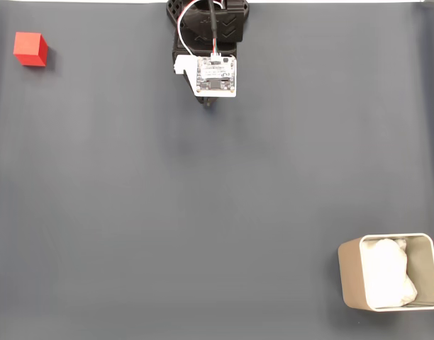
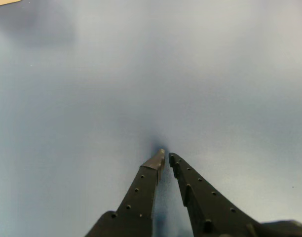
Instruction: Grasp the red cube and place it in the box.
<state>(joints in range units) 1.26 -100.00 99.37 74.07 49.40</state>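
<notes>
The gripper (image 2: 166, 155) rests with jaws nearly closed on nothing (tips low over the grey mat (image 1: 203, 212)), cube (image 1: 30, 49) and box (image 1: 389, 281) well apart.

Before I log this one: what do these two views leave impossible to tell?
- Gripper in the fixed view: covered by the arm's own body and board.
- Box bottom: covered by white padding in the fixed view.
- Arm base: cut off by the fixed view's top edge.
</notes>
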